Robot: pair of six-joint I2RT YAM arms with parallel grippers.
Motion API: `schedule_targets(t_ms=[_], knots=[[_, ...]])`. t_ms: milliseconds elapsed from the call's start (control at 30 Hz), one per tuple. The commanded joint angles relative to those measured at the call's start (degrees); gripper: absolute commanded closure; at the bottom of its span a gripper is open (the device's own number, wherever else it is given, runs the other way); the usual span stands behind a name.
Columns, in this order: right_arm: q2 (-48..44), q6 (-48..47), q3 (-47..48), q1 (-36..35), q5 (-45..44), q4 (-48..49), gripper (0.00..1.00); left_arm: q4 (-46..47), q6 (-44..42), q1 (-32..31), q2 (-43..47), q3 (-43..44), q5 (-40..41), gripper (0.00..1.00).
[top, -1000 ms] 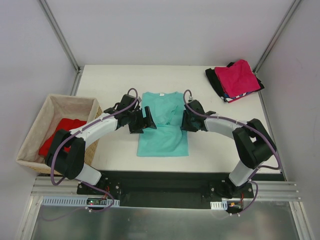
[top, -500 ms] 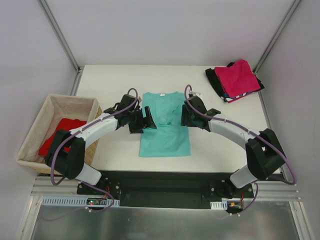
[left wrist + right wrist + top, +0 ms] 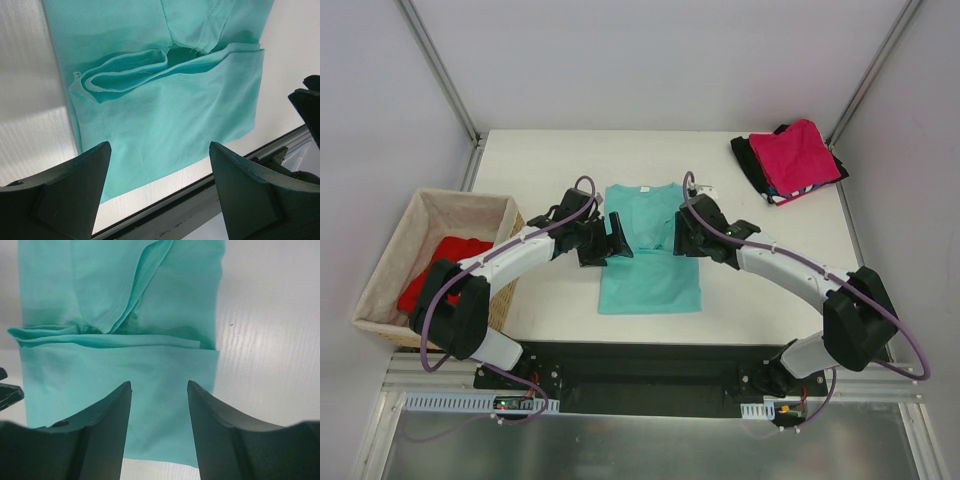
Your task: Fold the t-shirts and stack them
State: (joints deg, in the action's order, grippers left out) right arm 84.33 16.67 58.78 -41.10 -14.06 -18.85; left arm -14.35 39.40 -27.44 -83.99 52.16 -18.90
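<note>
The white table (image 3: 550, 160) fills the middle of the overhead view. The tan wicker basket (image 3: 460, 215) with its cloth lining sits on the table's left end.

The teal-green t-shirt (image 3: 645, 275) lies flat at the centre of the table, nearer the front edge, with its collar toward the far side. Its sides are turned in, so it forms a narrow rectangle. A crosswise fold of bunched layers runs across its middle.

In the far right corner the other shirts are stacked. The magenta-pink t-shirt (image 3: 800, 155) is on top, the black t-shirt (image 3: 752, 160) shows underneath on the left, and a sliver of the striped t-shirt (image 3: 782, 197) shows at the near edge. The bright red t-shirt (image 3: 440, 262) lies crumpled inside the basket.

Both arms reach in toward the teal shirt from either side. The left gripper (image 3: 160, 147) sits over the shirt's left edge with its fingers spread wide and nothing between them. The right gripper (image 3: 159, 385) sits over the right edge with its fingers parted by a narrower gap, and it is not pinching any cloth.
</note>
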Motion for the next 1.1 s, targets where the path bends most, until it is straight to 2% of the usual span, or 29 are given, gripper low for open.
schedule_targets(t_ms=[0, 333, 600, 1067], knots=[[-2.42, 3.98, -1.47, -3.27, 0.53, -1.19, 0.48, 0.29, 0.06, -0.42, 1.54, 1.28, 0.97, 0.20], [-8.04, 10.13, -8.15, -10.31, -2.37, -4.43, 0.49, 0.55, 0.94, -0.59, 5.15, -2.94, -0.09, 0.20], [-12.44, 12.60, -9.21, -14.18, -5.97, -8.74, 0.49, 2.83, 1.12, -0.60, 2.07, -1.72, -2.19, 0.20], [-14.64, 17.08, -14.40, -17.35, -7.38, -8.66, 0.49, 8.46, 2.53, -0.86, -6.37, 2.68, -5.89, 0.20]])
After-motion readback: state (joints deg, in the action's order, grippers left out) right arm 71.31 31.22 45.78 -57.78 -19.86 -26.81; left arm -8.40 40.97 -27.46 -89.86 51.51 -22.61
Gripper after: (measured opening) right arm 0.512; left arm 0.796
